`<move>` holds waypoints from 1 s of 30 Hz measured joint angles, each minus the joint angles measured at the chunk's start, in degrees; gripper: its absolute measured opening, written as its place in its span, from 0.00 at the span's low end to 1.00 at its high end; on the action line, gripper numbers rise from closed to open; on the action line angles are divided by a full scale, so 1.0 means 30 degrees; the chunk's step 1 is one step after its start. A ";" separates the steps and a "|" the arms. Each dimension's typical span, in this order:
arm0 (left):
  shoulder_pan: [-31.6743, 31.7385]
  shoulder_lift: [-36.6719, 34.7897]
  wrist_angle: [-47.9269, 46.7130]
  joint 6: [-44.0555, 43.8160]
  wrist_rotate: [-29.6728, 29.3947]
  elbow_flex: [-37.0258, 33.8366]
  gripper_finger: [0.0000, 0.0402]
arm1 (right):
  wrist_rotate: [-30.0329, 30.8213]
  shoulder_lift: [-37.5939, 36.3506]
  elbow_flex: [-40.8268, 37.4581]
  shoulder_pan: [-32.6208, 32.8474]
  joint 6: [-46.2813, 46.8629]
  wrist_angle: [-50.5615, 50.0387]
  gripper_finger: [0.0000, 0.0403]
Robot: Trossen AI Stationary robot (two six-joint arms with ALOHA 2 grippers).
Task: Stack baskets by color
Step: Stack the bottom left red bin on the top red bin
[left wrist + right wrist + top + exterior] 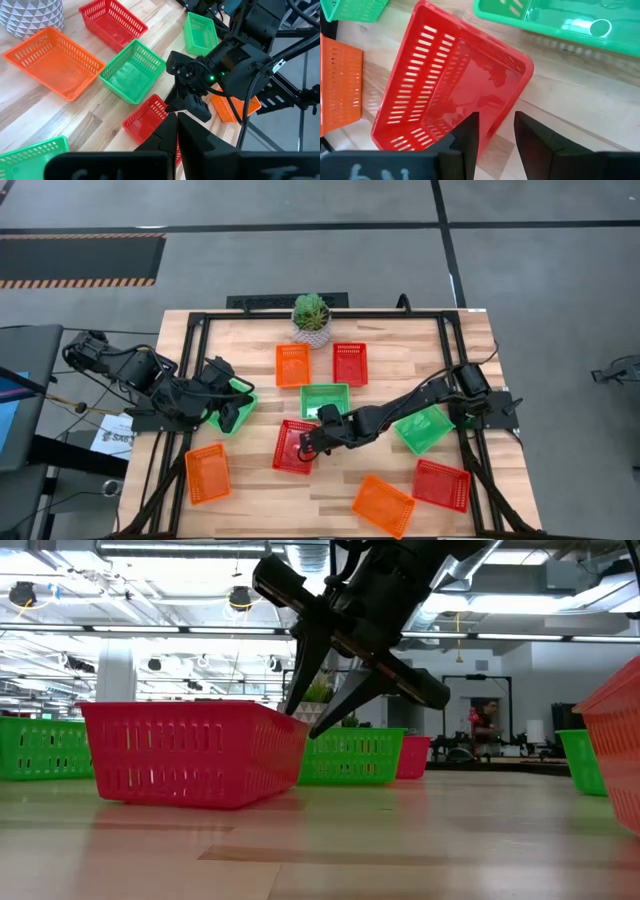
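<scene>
A red basket (293, 448) rests flat on the table's middle near side. My right gripper (496, 116) is open and slants down over the basket's right side. One finger (470, 132) is inside the basket and the other finger (532, 137) is outside its long right wall (512, 92). Other baskets lie singly: orange (292, 365), red (350, 364) and green (325, 400) behind it, green (422, 428) to its right. My left gripper (228, 420) hangs shut and empty above the left green basket (242, 395). My right gripper stands astride the red basket's long right wall (298, 745), near a corner, coming from above and from the table's right. Whether either finger touches the wall I cannot tell. The basket stays flat on the table.
A potted plant (311, 320) stands at the far edge's middle. Along the near edge lie an orange basket (208, 473) at the left, and another orange one (383, 505) and a red one (441, 484) at the right. Black frame rails (190, 380) border the table.
</scene>
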 joint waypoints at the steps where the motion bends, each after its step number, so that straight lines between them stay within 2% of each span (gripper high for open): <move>1: -0.0002 0.0000 0.0003 -0.0002 -0.0005 0.0000 0.00 | 0.0000 0.0007 0.0000 0.0000 0.0000 0.0000 0.37; 6: -0.0005 0.0007 0.0003 -0.0192 -0.0007 0.0000 0.00 | -0.0336 0.0834 -0.0073 0.0000 0.0002 0.0654 0.36; 8: -0.0007 0.0004 0.0017 -0.0199 -0.0007 0.0000 0.00 | -0.0498 0.1437 0.0074 0.0006 0.0212 0.2124 0.35; 14: 0.0000 0.0017 0.0106 -0.0333 -0.0029 0.0007 0.00 | -0.1305 0.1524 0.0175 0.0087 0.0165 0.1648 0.32; 18: -0.0002 0.0007 0.0114 -0.0337 -0.0109 0.0007 0.00 | -0.1497 0.1384 0.0117 0.0115 0.0169 0.1488 0.23; 23: -0.0004 0.0000 0.0085 -0.0339 -0.0142 0.0007 0.00 | -0.2112 0.1377 0.0124 0.0118 -0.0609 0.1586 0.04; 27: -0.0007 0.0000 0.0004 -0.0337 -0.0145 0.0007 0.00 | -0.2516 0.1153 0.0146 0.0102 -0.1068 0.1541 0.04; 30: 0.0000 0.0000 0.0008 -0.0345 -0.0133 0.0007 0.00 | -0.2528 -0.0101 0.0520 0.0074 -0.2450 0.1266 0.02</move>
